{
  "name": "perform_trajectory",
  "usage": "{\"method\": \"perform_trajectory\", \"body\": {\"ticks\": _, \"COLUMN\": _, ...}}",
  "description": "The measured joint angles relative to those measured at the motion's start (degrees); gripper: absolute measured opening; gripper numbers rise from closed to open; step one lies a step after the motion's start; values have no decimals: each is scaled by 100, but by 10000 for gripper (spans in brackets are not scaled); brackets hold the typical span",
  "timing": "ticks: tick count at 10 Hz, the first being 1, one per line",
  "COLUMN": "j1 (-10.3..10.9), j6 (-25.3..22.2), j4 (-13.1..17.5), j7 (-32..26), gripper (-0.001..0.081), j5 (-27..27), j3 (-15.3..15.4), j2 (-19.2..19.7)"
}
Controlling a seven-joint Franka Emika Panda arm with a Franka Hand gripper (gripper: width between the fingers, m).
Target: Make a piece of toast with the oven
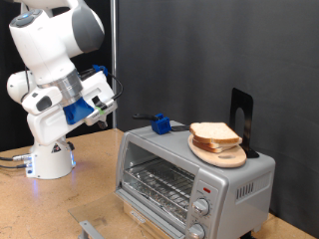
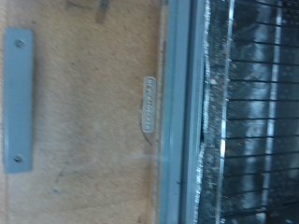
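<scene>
Pale, soft bread slices [image 1: 215, 133] lie on a wooden plate [image 1: 221, 154] atop the oven [image 1: 189, 169]; likely light and crushable, best pinched gently by the crust. End effector [image 1: 103, 113] hangs well apart over the counter [image 1: 60, 204]; I cannot tell its finger spread.

- Bare wooden table [image 1: 60, 204] lies open before the oven [image 1: 189, 174]
- Oven top is crowded: two stacked bread slices on wooden plate [image 1: 221, 154], blue block [image 1: 159, 123], black stand [image 1: 242, 119]

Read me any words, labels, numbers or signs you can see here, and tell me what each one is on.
No text can be read.
Oven: a small red mark by the knobs, too small to read.
Oven door handle: a small label in the wrist view, too blurred to read.
Bread, plate, gripper: nothing written shows.
</scene>
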Motion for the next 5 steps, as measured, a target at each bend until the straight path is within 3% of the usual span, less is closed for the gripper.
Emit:
{"method": "perform_trajectory", "body": {"ticks": 3, "j1": 191, "j6": -412, "j4": 252, "j7": -828, "gripper": 808, "j5": 1070, "j3": -7, "j2": -38}}
{"method": "perform_trajectory", "body": {"ticks": 5, "j1": 368, "j6": -727, "j4": 521, "j7": -1436, "gripper": 808, "j5": 1147, "j3": 92, "j2": -85}}
